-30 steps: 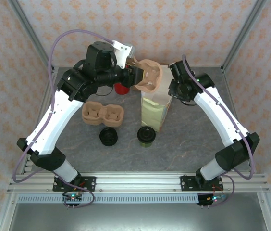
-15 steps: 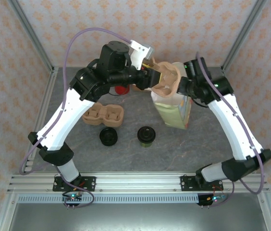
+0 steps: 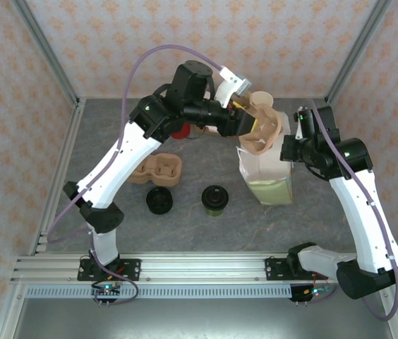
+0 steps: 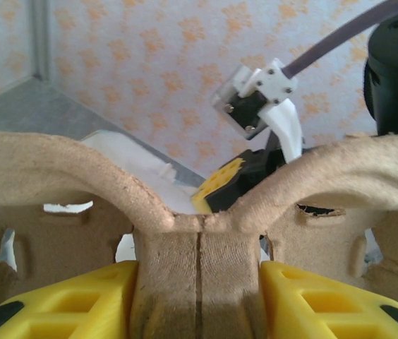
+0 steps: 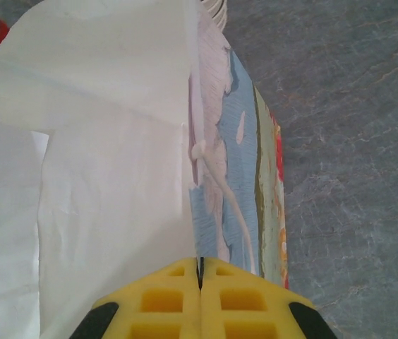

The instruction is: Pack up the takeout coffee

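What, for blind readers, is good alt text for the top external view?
The left end effector holds a pulp cup carrier over an open paper bag whose rim the right end effector pinches. The takeout coffee, a black disc and a second carrier sit on the table.

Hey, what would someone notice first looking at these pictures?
The left jaws hold a cardboard cup tray over a paper bag at the back right, while the right jaws pinch the bag's edge. The green coffee cup with its black lid stands free at front centre.

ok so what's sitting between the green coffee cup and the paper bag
Nothing. In the top view, a bare stretch of grey table separates the takeout coffee from the paper bag.
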Controlling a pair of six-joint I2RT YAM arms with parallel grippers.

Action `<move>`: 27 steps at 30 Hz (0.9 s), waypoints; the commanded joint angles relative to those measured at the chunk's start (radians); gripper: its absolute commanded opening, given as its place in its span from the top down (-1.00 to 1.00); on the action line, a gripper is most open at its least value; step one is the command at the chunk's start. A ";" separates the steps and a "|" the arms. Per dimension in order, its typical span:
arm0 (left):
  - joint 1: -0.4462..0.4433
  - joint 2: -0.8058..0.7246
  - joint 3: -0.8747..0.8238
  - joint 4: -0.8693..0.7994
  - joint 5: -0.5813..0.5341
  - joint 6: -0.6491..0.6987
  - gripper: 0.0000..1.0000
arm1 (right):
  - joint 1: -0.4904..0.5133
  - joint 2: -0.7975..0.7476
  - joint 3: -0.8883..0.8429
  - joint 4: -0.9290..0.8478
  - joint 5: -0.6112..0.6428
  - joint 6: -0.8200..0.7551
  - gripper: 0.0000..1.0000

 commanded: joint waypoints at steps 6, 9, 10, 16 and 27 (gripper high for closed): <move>-0.009 0.078 0.084 -0.064 0.256 0.134 0.07 | -0.006 -0.024 -0.032 0.000 -0.079 -0.101 1.00; -0.007 0.090 0.081 -0.093 0.297 0.188 0.07 | -0.006 -0.031 -0.042 0.010 -0.100 -0.117 1.00; -0.007 0.095 0.080 -0.098 0.310 0.202 0.07 | -0.006 -0.034 -0.044 0.014 -0.106 -0.122 1.00; -0.005 0.127 0.091 -0.152 0.408 0.286 0.06 | -0.007 -0.044 -0.059 0.031 -0.125 -0.145 1.00; 0.005 0.195 0.100 -0.207 0.431 0.351 0.05 | -0.006 -0.067 -0.051 0.046 -0.176 -0.175 1.00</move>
